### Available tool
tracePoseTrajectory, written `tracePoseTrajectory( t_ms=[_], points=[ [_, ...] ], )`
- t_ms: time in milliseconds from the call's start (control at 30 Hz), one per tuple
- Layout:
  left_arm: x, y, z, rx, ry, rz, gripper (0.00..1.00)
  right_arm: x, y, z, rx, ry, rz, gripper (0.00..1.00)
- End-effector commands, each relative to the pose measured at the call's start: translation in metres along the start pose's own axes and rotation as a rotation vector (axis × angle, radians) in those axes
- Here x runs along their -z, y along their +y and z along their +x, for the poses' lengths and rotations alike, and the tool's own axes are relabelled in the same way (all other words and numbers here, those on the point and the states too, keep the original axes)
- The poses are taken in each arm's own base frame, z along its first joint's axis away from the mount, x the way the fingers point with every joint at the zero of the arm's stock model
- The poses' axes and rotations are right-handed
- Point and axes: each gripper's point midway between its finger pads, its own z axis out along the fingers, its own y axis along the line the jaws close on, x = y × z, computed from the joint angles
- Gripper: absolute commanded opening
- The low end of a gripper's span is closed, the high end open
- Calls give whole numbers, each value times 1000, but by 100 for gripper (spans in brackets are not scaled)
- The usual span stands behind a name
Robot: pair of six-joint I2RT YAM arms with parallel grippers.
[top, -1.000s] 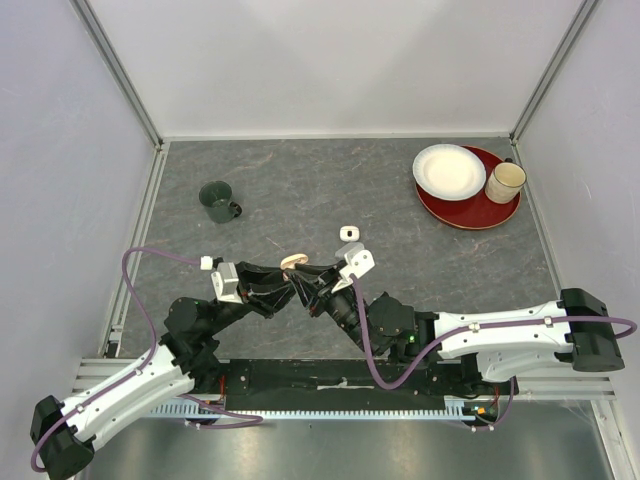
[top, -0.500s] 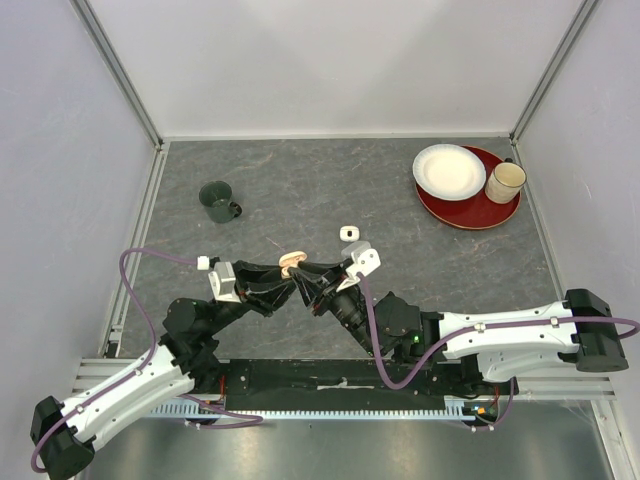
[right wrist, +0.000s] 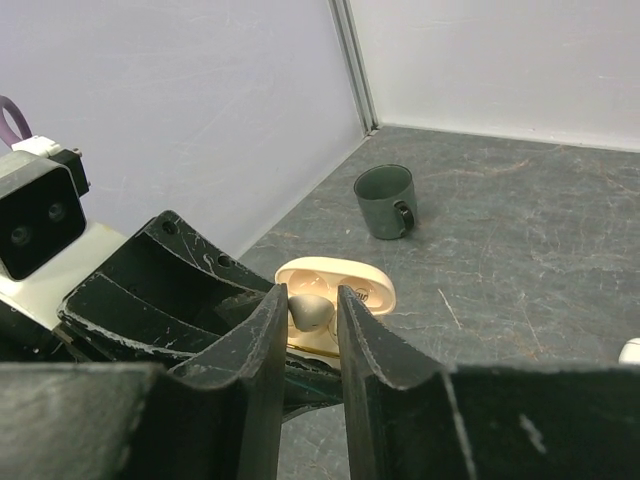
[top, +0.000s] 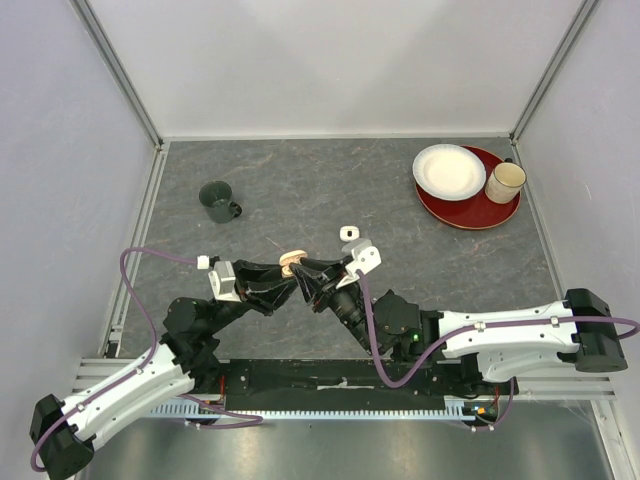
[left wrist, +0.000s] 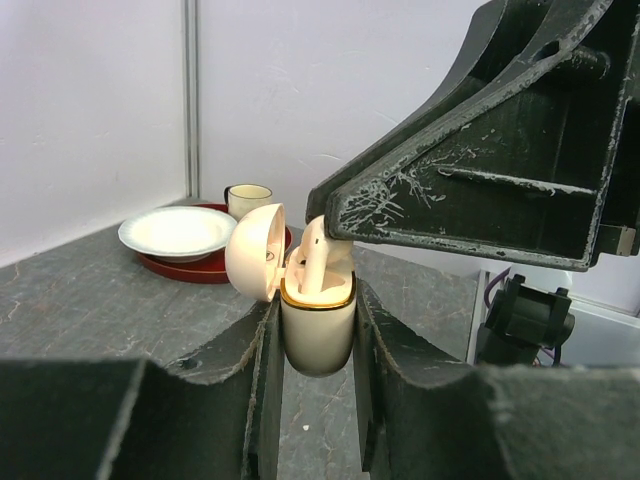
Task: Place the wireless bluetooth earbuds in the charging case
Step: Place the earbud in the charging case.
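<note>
I see the left gripper [left wrist: 316, 310] clamped on the open charging case [left wrist: 318, 345]. The right gripper [right wrist: 313, 300] has narrow jaws around one earbud [right wrist: 308, 312], which sits partly in the case; I can't tell if they pinch it. A small white box-like thing lies on the table [top: 400, 260], 2 o'clock of the case. The earbud's probably light and slick, so I'd pinch the head gently.

this was a robot test cell in a lab, not a home. plain white panels [top: 330, 60] in aluminium rails [top: 120, 75] walled a grey stone-look table [top: 300, 180] ahead of and to both sides of the left tool [left wrist: 318, 330] and right tool [right wrist: 312, 320]. behind them, the left arm [top: 120, 390] and right arm [top: 510, 335] were bolted to a black base rail [top: 330, 378]. a boxed camera [right wrist: 35, 225] sat near the right tool.
</note>
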Motion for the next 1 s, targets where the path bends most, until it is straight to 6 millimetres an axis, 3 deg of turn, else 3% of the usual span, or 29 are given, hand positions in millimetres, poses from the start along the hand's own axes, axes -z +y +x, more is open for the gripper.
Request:
tracePoseTrajectory(
  t_ms=[0,600,967],
  points=[
    [-9,-11,-44,-38,-126,49,2,-6,5,-11,14,-6,4,31],
    [-8,-8,-41,-32,-123,33,2,-9,24,3,54,56,-78,22],
    [-7,-7,-38,-28,-114,26,2,-9,33,10,92,86,-130,22]
  ],
)
